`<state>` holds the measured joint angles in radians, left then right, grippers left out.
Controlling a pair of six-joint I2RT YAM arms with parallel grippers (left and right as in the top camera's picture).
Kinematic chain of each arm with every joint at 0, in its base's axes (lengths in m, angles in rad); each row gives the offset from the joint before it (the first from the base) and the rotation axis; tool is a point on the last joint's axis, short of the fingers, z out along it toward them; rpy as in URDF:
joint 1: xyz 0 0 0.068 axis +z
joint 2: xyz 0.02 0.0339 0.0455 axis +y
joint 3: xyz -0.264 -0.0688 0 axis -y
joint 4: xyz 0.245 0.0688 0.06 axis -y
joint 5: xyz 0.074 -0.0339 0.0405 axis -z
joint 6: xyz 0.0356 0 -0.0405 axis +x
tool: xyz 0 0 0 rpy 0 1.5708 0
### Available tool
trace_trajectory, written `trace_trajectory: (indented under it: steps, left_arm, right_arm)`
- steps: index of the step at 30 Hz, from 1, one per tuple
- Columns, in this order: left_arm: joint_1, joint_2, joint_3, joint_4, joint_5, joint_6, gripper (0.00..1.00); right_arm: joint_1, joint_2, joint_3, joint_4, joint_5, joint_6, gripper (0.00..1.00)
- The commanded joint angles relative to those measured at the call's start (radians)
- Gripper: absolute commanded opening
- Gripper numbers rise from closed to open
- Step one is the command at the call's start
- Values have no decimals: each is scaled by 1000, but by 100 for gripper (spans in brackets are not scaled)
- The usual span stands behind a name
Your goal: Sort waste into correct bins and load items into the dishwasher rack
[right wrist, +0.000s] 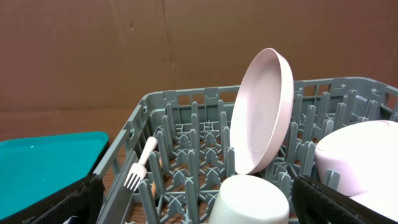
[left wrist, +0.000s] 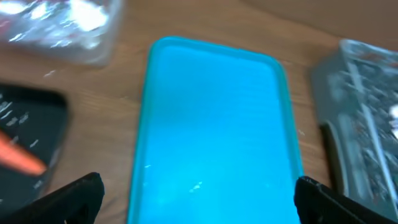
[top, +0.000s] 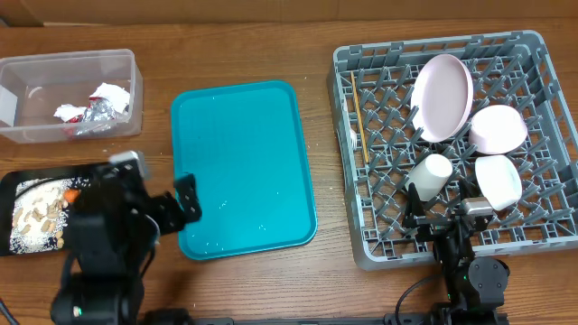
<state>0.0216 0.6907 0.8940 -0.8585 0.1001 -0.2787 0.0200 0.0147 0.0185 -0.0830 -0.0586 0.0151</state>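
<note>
Everything looks sorted! Right of the teal tray [top: 244, 162], the rack [top: 533, 54] holds the plate [top: 442, 95], bowls [top: 497, 128], cup [top: 432, 173] and fork [right wrist: 138, 168]. Left of the teal tray, the tub [top: 27, 72] has the napkins [top: 68, 113] and wrapper [top: 107, 101], and the black tray [top: 18, 181] has the carrot [top: 70, 192] and food bits [top: 36, 217]. The left claw [left wrist: 199, 202] is spread wide over the teal tray's left edge. The right claw [right wrist: 199, 205] is spread too, at the cup. Best finish, I'd say: lift both straight clear, nudging nothing.

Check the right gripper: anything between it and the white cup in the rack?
Nothing visible. The cup sits in the rack directly ahead of the open right gripper, with no dish or other item between them. The plate stands on edge behind the cup, and a bowl is off to its right.
</note>
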Motion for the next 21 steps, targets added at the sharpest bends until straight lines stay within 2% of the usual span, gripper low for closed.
trace_trajectory:
  steps: [1,7,11,21]
  left_arm:
    - [-50,-36,-26,11,0,47,100]
    - [-48,-62,-32,17,24,60,100]
    - [-48,-150,-88,53,25,177,100]
    - [-48,-550,-460,380,12,188,100]
  right_arm:
    - [-5,-12,-10,2,13,5,100]
    - [-5,-12,-10,3,13,4,100]
    - [-5,-12,-10,2,13,5,100]
    - [-5,-12,-10,3,13,5,100]
